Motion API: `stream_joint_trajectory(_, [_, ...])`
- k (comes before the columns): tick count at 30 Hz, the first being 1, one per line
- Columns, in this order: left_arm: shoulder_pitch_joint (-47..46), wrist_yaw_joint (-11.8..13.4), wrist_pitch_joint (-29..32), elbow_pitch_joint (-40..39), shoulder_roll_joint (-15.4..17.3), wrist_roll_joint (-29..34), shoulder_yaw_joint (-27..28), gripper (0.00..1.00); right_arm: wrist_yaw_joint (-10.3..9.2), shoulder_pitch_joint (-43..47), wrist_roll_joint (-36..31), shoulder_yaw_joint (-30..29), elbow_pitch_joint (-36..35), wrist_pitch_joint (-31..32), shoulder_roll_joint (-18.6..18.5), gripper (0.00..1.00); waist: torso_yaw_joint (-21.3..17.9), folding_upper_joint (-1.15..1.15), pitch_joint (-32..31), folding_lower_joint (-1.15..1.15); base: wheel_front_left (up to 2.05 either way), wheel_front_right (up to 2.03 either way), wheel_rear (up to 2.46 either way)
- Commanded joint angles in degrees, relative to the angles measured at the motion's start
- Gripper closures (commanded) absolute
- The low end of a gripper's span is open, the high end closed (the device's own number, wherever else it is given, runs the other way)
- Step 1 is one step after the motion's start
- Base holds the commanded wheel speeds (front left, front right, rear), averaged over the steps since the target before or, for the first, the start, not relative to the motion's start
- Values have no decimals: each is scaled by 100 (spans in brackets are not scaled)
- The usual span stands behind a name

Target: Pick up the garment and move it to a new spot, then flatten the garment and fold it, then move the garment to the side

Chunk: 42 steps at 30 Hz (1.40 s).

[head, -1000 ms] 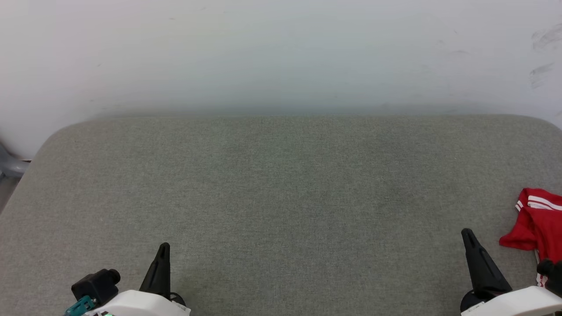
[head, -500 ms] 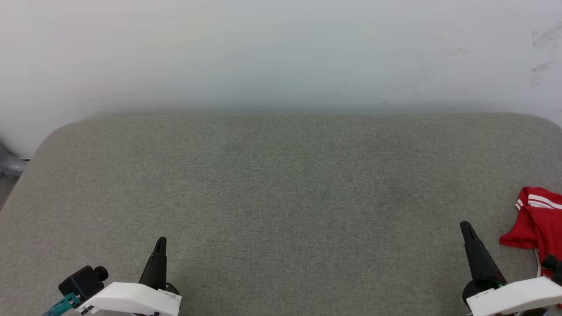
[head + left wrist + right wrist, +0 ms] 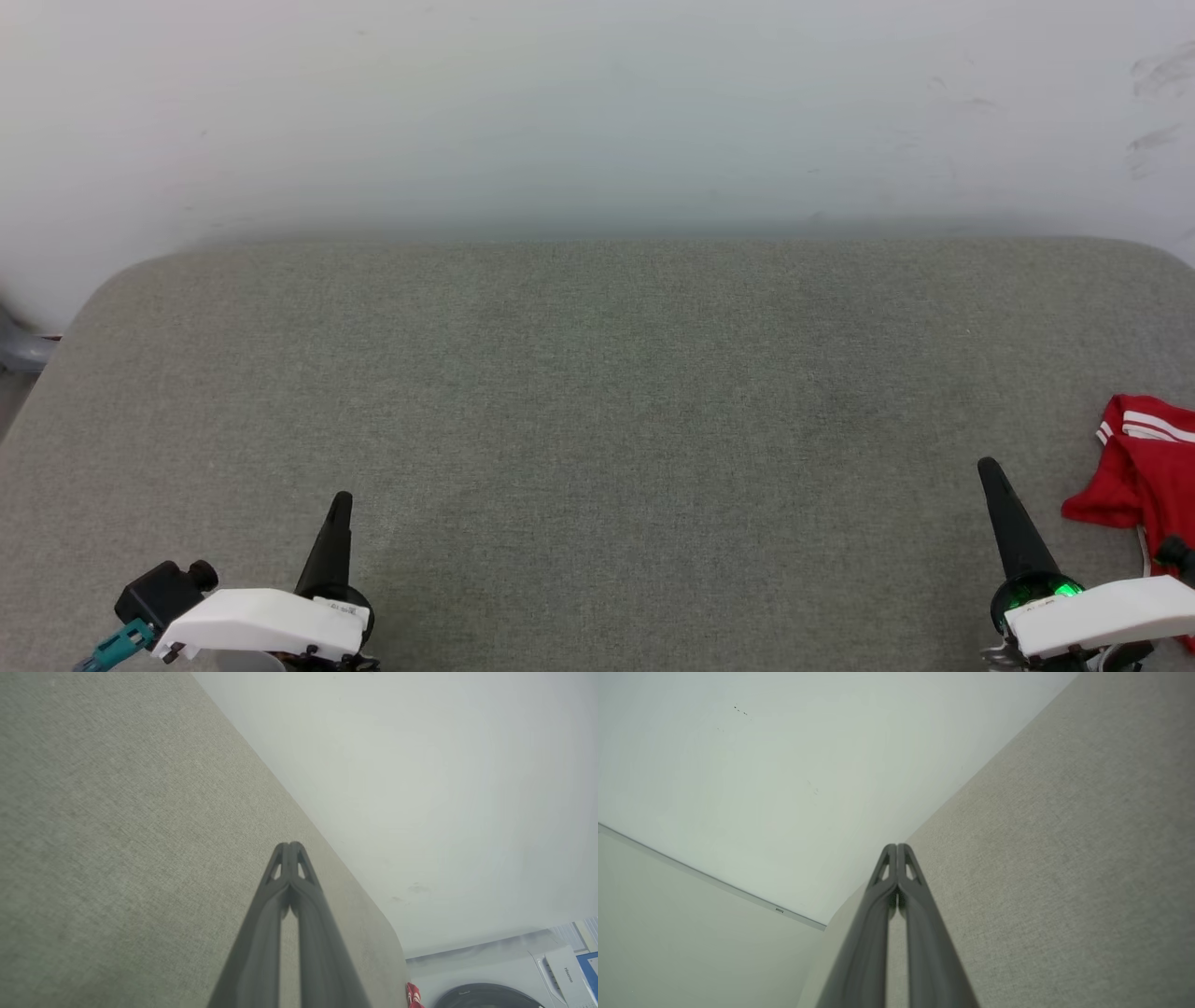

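Observation:
The garment [image 3: 1144, 471], red with white striped trim, lies bunched at the right edge of the grey-green fabric surface [image 3: 597, 392] in the head view; a sliver of the garment [image 3: 413, 995] peeks in at the bottom of the left wrist view. My right gripper [image 3: 986, 465] stands just left of it, apart from it, fingers shut with nothing between them; its fingertips [image 3: 897, 847] meet in its wrist view. My left gripper [image 3: 342, 499] is far off at the lower left, also shut and empty, tips [image 3: 289, 845] pressed together.
A pale wall [image 3: 597, 112] runs along the far edge of the surface. A white appliance with a dark round door [image 3: 495, 989] stands beyond the surface's corner in the left wrist view. A grey object [image 3: 19, 347] sits at the far left edge.
Both arms have edged higher in the head view and their fingertips have crept slightly up it. The garment lies as before.

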Motion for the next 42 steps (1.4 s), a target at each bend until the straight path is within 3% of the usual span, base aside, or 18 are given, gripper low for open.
stream_joint_trajectory(1, [-155, -56, 32, -43, 3, -153, 53, 100, 0, -144, 178, 1, 2, 7, -43, 100, -1, 0, 2, 0, 0, 0, 0])
stream_joint_trajectory(42, [-433, -213, 602, 98, -149, -2218, 401, 100, -1, -641, 2387, -50, 719, 129, -23, 100, -25, 0, 78, 0, 0, 0, 0])
